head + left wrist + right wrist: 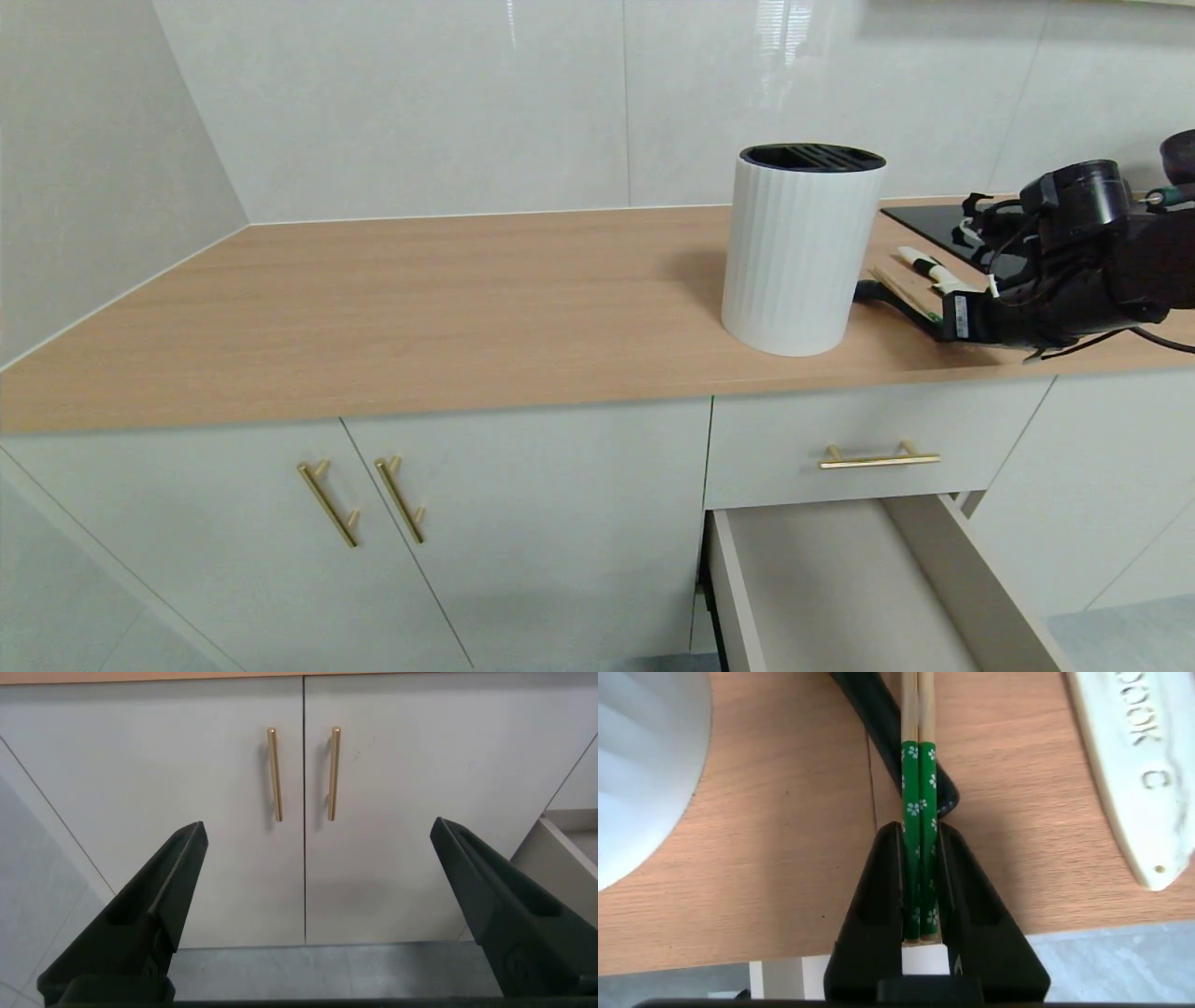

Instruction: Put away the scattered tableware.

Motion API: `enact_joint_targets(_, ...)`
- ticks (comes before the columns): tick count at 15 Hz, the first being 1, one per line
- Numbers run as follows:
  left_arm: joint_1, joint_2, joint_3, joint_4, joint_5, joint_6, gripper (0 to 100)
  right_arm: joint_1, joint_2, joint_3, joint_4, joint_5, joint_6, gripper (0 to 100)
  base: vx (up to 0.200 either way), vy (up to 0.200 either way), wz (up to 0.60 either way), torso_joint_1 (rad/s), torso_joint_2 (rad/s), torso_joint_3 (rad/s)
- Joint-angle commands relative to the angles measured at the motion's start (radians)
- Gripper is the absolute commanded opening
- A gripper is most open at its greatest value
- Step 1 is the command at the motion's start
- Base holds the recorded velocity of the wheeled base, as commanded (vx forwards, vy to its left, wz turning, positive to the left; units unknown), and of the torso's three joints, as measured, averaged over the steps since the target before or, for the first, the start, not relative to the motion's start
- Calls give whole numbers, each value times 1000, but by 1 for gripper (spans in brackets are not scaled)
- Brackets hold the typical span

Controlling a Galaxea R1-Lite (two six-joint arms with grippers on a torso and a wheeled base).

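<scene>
A pair of wooden chopsticks (918,784) with green flowered ends lies on the wooden counter, beside the white ribbed utensil holder (799,254). My right gripper (918,882) is shut on the chopsticks' green ends, low over the counter at its front right (945,317). Under the chopsticks lies a black-handled utensil (887,730), and a white handle (1125,775) lies next to them. My left gripper (327,905) hangs open in front of the cabinet doors, with nothing between its fingers.
The holder has a black slotted top (810,157). A black cooktop (943,231) sits at the counter's back right. Below the counter, a drawer (840,588) stands pulled open under a shut one with a brass handle (878,457). Two cabinet doors with brass handles (304,773) are shut.
</scene>
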Motion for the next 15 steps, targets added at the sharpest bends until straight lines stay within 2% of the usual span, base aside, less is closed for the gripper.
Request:
enact_joint_targets(1,0,2,0,0,0,0,100,-2,-66,9,2,0,7,0,0,0,0,0,0,0)
enact_joint_targets(3,0,2,0,0,0,0,100,-2,-121,24,2,2,35,0,0,0,0,0,0,0)
enact_joint_targets(6,0,2,0,0,0,0,100,2,-323,135,24,5,41,0,0,0,0,0,0,0)
enact_joint_targets(9,0,2,0,0,0,0,100,7,-524,208,143,126,58,0,0,0,0,0,0,0)
enact_joint_targets(10,0,2,0,0,0,0,100,5,-607,233,206,201,104,0,0,0,0,0,0,0)
enact_joint_targets(14,0,2,0,0,0,0,100,11,-796,323,352,258,103,0,0,0,0,0,0,0)
enact_joint_targets(15,0,2,0,0,0,-2,100,41,-830,339,429,258,83,0,0,0,0,0,0,0)
